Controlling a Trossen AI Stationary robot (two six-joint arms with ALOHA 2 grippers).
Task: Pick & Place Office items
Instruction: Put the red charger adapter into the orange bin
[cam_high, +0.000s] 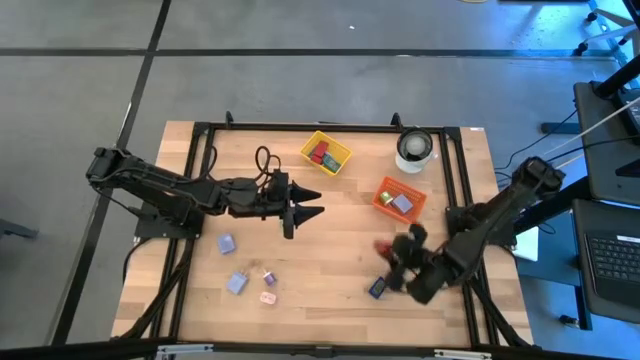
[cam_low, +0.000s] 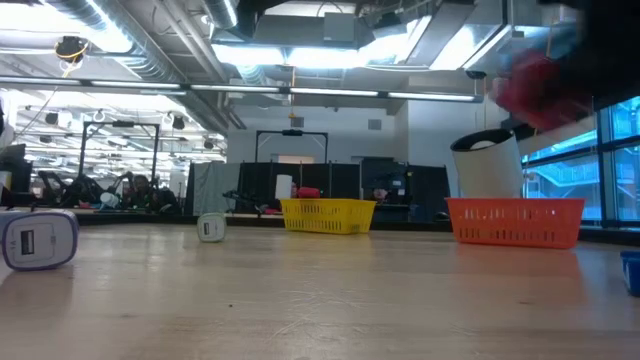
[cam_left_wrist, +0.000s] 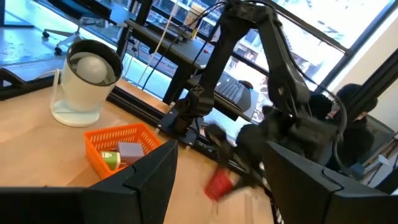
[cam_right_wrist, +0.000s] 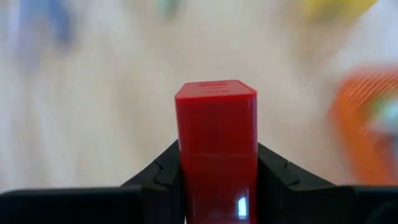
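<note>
A red block (cam_right_wrist: 216, 146) sits between the two dark fingers (cam_right_wrist: 158, 177) of the right gripper (cam_high: 388, 252), whose jaws are closed on both its sides, so the block stands up between them. In the high view this gripper is above the near right part of the wooden counter (cam_high: 330, 255), and the red block (cam_high: 381, 246) shows as a small red spot at its tip. A dark blue piece (cam_high: 377, 288) lies on the counter just beside the same gripper, on the near side.

The orange bin (cam_high: 400, 199) is near the right gripper, farther back, and it holds a lavender piece (cam_high: 403, 204) and a green piece (cam_left_wrist: 111, 158). The yellow bin (cam_high: 326, 153) is at the back of the counter, close to the middle, with red pieces (cam_high: 320, 153) inside. A white round lamp (cam_high: 415, 149) stands at the back right, near the orange bin.

On the near left part of the counter four small pieces lie apart from each other: a lavender block (cam_high: 226, 243), a second lavender block (cam_high: 237, 283), a small dark piece (cam_high: 268, 276) and a pink piece (cam_high: 268, 297).

The left gripper (cam_high: 312, 203) is over the middle of the counter and points toward the right side. Its jaws are open, with a clear gap between the fingers (cam_left_wrist: 134, 186), and they hold nothing.
</note>
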